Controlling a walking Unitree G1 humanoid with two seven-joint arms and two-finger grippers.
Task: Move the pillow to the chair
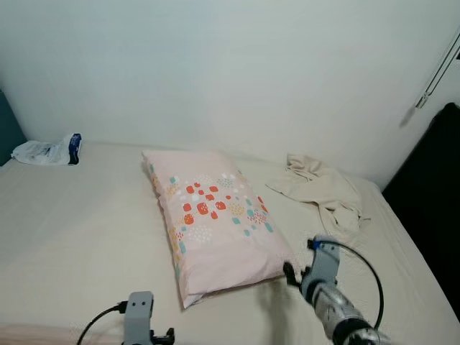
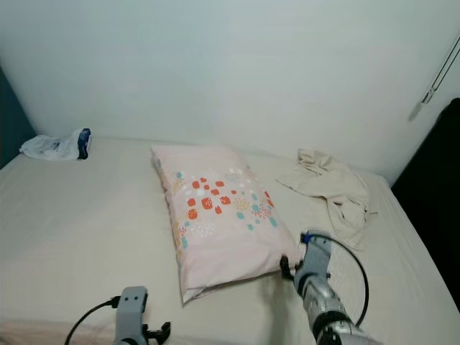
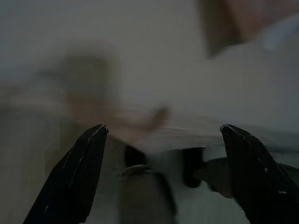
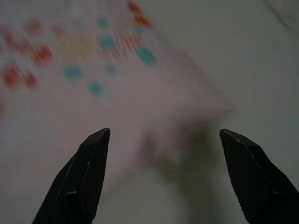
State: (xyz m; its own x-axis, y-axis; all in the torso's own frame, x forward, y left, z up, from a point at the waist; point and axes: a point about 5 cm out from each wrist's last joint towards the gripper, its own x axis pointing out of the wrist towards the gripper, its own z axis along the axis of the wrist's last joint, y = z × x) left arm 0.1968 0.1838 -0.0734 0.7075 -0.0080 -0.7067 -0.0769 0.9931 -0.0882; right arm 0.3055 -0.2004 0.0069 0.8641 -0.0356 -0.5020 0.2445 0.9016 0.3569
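**Right pincer at the pillow's near corner, fingers spread**

Nearest, low at the bottom of the head views: left pincer (image 3: 163, 135), fingers spread wide in its wrist view, held just above the bed's near edge, well short of the pillow. Blurred, dim surroundings there; possibly the other arm's wrist ahead of it, hard to tell.

A little farther and to the right: right pincer (image 4: 163, 135), reaching forward on its silver arm, black cable looping from the wrist. Fingers (image 4: 88, 172) spread apart, pinching nothing. Pointed at the pillow's near right corner, very close to it; touching or not, cannot tell from the head views.

In the middle of the bed (image 1: 79, 230): pillow (image 1: 215, 223), pale pink with a cluster of red, teal and yellow spots across its centre. Lying flat on the cream sheet, long axis running away from the robot and slanted, far end toward the wall, near end toward the pincers.

Beyond and right of the pillow, apart from it: crumpled beige cloth (image 1: 323, 190), heaped on the sheet near the bed's right side.

Far left corner, against the wall: white plastic bag (image 1: 49, 151) with a dark blue patch, well apart from the pillow.

Behind everything: plain pale wall (image 1: 237, 72). Off the bed's right edge: dark mass (image 1: 431, 194).
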